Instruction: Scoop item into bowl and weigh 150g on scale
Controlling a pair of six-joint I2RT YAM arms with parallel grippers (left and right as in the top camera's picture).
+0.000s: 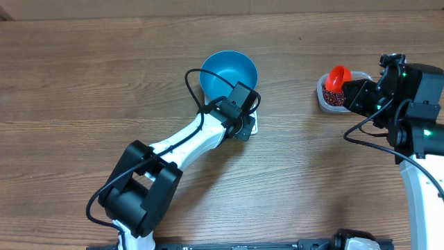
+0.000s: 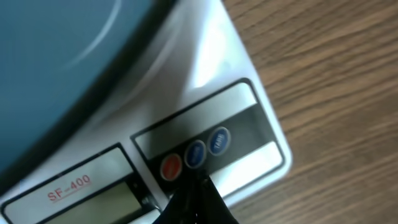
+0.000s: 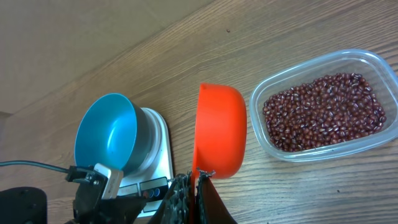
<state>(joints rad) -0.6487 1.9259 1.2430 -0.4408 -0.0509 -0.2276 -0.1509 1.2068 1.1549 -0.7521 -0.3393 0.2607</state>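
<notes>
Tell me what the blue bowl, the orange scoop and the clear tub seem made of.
The blue bowl: likely plastic, smooth semi-gloss; soft highlights, even colour.
The orange scoop: likely moulded plastic, satin; uniform bright colour, thin rim.
The clear tub: thin transparent plastic, glossy; beans show through its wall.

From here the only furniture I get is the worktop (image 1: 69, 83): mid-brown wood, grain running left-right in overhead, with faint long seam lines between boards. Finish looks matte, with one small dark speck (image 1: 300, 38) toward the far side. A paler band (image 1: 173, 7) runs slightly slanted along the top of overhead; can't tell if it's the worktop's far edge or something behind it. Right wrist view shows a plain tan surface (image 3: 68, 37) past the worktop edge, flat and uniform. Wall or floor, can't tell. Light is soft and even, shadows weak, mild sheen on the wood in left wrist view.
</notes>
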